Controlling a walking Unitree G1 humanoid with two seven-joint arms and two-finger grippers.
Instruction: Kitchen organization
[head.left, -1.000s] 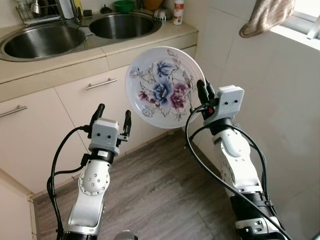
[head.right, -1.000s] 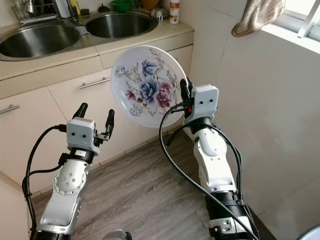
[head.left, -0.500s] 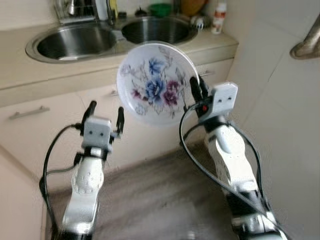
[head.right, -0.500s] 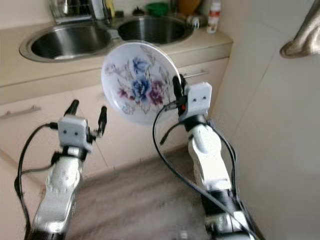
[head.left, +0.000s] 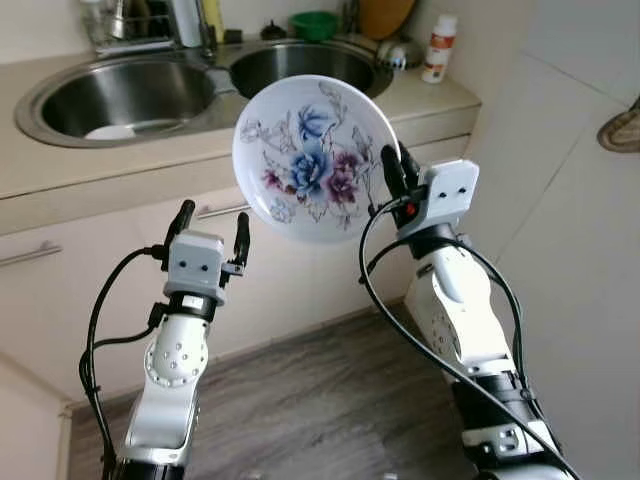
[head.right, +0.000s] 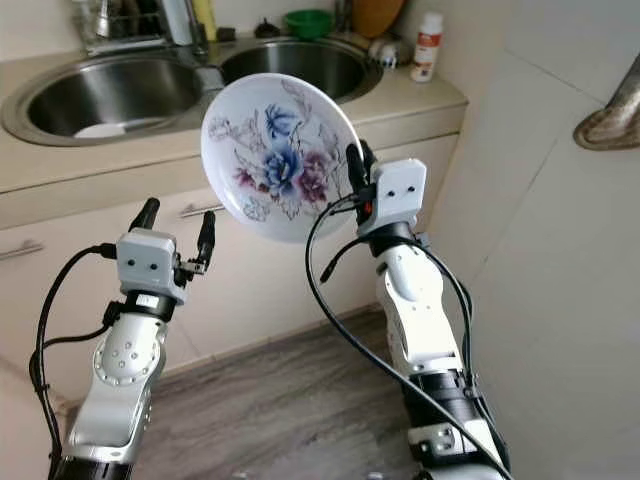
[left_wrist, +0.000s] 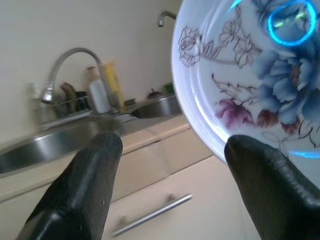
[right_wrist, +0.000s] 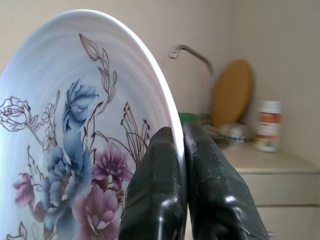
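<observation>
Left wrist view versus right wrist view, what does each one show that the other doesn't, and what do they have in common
The left wrist view has the left gripper open with nothing between its fingers, the curved faucet, bottles behind it and a cabinet handle. The right wrist view has the right gripper pinching the plate's rim, plus a wooden board, a green bowl and a red-labelled white bottle. Both share the floral plate, held on edge, and the beige counter.

Both arms raised; right gripper (head.left: 392, 172) clamped (left gripper (head.left: 211, 222) agape).
</observation>
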